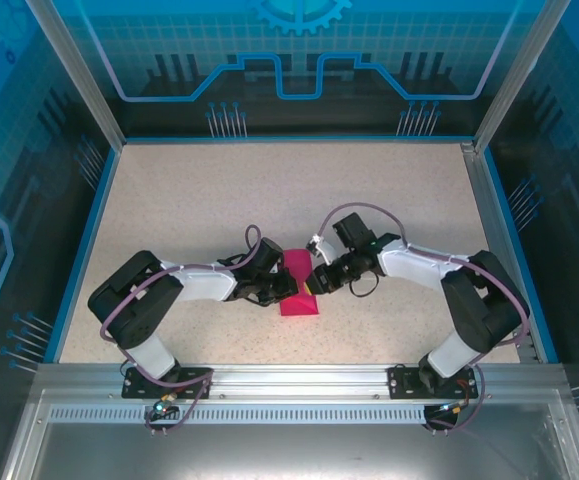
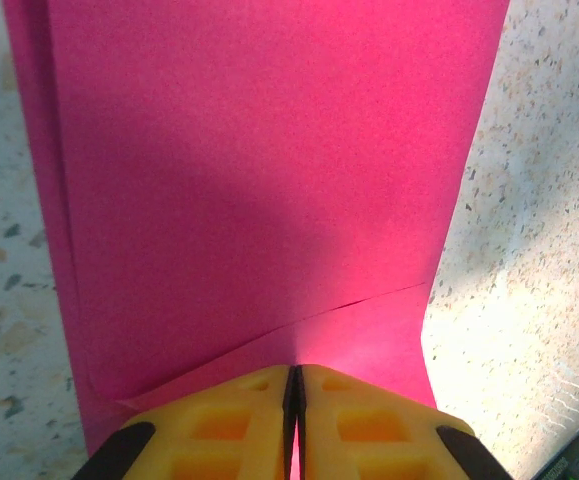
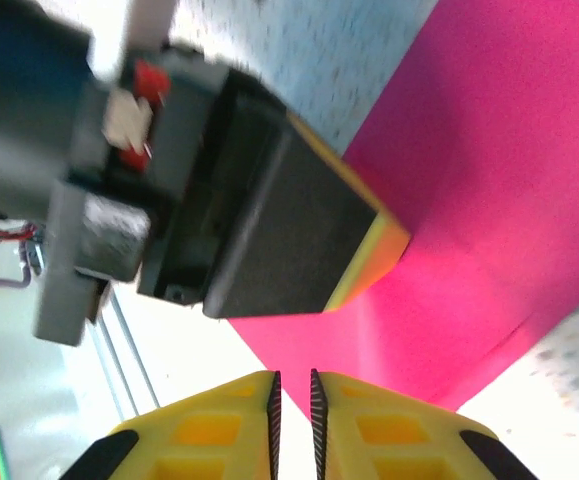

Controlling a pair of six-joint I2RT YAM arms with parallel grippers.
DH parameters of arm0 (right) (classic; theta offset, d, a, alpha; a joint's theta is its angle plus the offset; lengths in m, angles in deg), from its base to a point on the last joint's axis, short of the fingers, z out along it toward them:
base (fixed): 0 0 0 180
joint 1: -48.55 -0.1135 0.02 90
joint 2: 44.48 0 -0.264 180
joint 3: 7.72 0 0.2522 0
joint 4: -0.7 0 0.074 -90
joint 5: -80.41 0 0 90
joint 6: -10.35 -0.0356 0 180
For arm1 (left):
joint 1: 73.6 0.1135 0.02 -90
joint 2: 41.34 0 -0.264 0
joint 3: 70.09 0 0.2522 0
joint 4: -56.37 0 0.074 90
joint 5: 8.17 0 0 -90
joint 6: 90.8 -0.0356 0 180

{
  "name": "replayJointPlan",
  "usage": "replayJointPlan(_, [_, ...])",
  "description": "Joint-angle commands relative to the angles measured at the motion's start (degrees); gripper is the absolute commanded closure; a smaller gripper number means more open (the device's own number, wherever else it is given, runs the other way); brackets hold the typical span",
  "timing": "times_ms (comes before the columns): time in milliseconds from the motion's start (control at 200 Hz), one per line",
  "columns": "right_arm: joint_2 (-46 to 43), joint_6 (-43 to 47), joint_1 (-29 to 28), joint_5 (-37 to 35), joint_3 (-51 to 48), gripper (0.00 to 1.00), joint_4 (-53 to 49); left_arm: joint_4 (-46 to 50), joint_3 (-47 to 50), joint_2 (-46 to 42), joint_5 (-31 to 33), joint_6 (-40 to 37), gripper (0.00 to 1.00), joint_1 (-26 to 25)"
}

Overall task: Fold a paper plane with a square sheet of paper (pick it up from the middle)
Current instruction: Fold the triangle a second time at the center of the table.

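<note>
The right gripper [image 3: 294, 385], fingers almost together, hovers by the paper's [image 3: 489, 200] right edge. The left gripper [image 3: 374, 255] presses on the paper, on the table [image 3: 309, 50].

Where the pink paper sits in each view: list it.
Top external: pink paper mid-table, between left gripper and right gripper.
Left wrist: upper middle, ahead of the left gripper.
Right wrist: right half, under the left gripper.
Shared landmark: the left gripper, tip at the paper.
</note>
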Motion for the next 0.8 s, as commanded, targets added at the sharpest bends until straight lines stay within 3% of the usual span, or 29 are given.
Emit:
replayJointPlan(0, [2.42,-2.16,-1.77,3.07,-0.83,0.84,-0.24,2.98,1.44,1.81,1.73,-1.39,0.86,-0.84])
replayJointPlan(370, [7.06,-2.54,-3.96,1.47,-0.65,0.83,-0.89,3.35,1.12,1.74,1.77,-1.77,0.86,-0.8])
replayJointPlan(795, [6.4,-4.26,-3.0,-1.03,-6.61,0.81,-0.04,4.36,0.37,1.67,1.94,-2.53,0.86,-0.84])
